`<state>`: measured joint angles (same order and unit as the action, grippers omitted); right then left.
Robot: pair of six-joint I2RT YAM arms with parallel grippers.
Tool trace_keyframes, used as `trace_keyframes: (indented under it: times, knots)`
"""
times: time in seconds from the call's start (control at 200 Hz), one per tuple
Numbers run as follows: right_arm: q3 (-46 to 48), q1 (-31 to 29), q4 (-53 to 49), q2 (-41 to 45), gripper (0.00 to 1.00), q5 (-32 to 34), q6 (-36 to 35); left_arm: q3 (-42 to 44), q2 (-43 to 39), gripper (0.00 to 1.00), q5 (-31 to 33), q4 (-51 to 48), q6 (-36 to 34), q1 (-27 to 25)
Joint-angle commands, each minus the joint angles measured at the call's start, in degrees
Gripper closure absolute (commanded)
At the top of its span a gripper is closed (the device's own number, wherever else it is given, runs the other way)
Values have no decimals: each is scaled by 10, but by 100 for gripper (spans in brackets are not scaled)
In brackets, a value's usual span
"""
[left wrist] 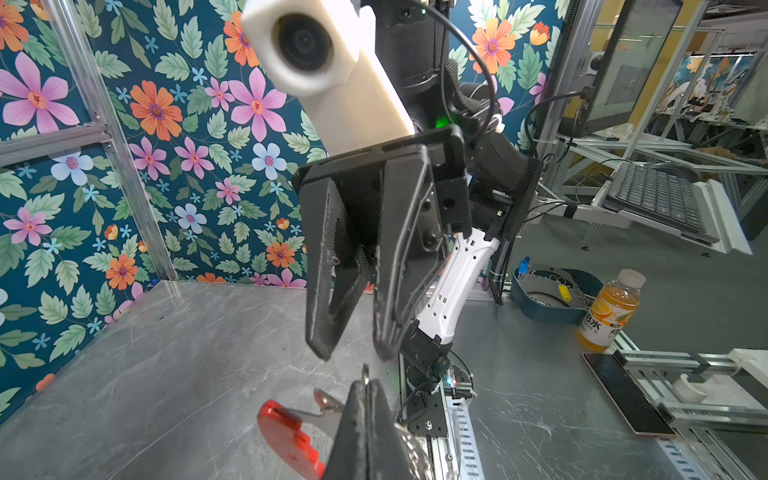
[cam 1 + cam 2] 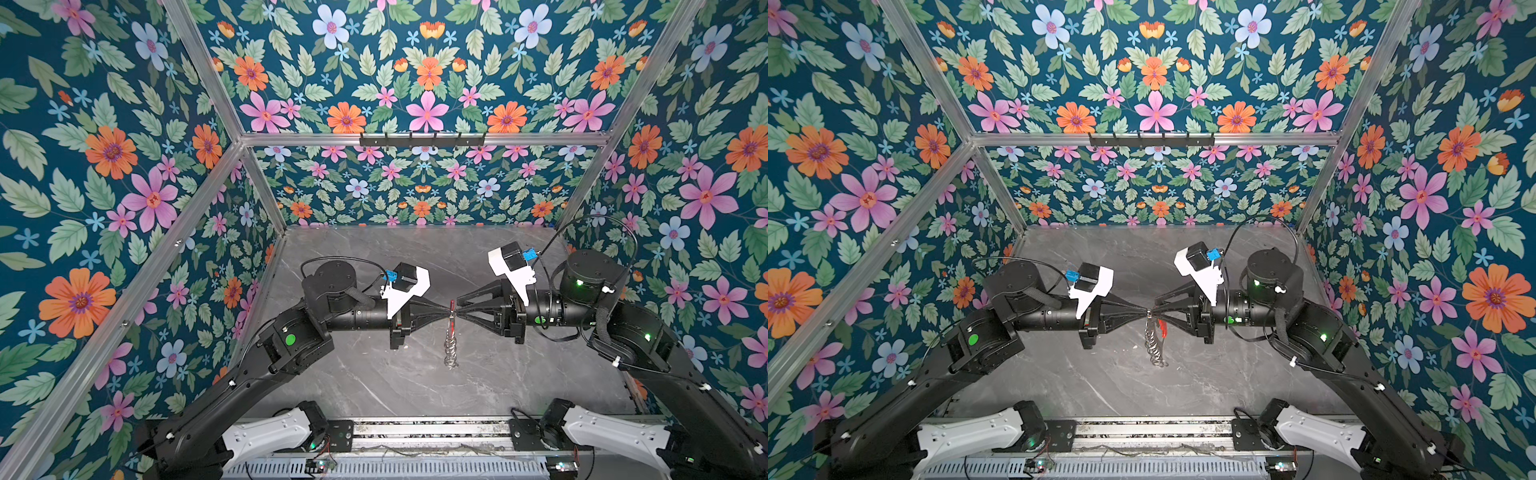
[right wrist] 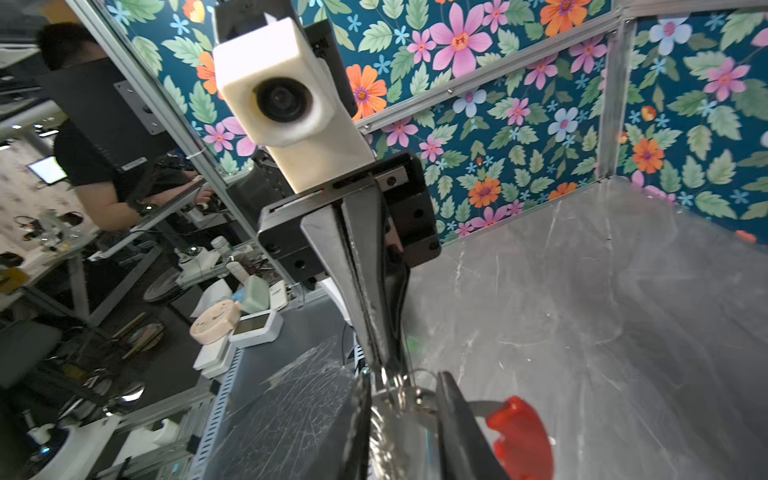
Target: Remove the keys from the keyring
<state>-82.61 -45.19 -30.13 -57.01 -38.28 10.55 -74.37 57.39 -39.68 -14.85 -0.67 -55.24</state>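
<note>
The keyring [image 2: 451, 345] hangs in the air over the middle of the table, edge-on in both top views, with its fringe of silver loops [image 2: 1154, 347] dangling below a red strip [image 2: 1163, 328]. My left gripper [image 2: 449, 311] is shut on its upper edge, and the thin metal shows between its closed jaws in the left wrist view, beside the red strip [image 1: 286, 432]. My right gripper [image 2: 457, 309] faces it tip to tip with its jaws apart [image 1: 353, 355]. The grey plate [image 3: 407, 440] and loops lie between its fingers [image 3: 446, 399]. I cannot pick out the keys among the loops.
The grey marble table [image 2: 374, 374] is boxed in by floral walls on three sides, with a black hook rail [image 2: 422, 140] on the back wall. An aluminium rail [image 2: 415, 432] carries both arm bases at the front. Beyond the table edge stand a blue bowl [image 1: 552, 299], an orange bottle [image 1: 609, 316] and a phone [image 1: 623, 395].
</note>
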Motion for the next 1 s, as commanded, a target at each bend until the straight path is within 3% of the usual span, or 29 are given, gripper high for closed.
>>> trace_keyframes:
  times: [0.0,0.245,0.42,0.995]
  knots:
    - [4,1,37,3,72,-34,23,5,-6,100,-2,37,-6,0]
    - [4,1,31,-6,75,-48,26,18,-21,100,9,60,-4,0]
    - [8,2,35,-9,71,-42,27,19,-19,100,2,69,-2,0]
    - [-5,3,16,-12,100,-35,22,13,-7,100,6,69,4,1]
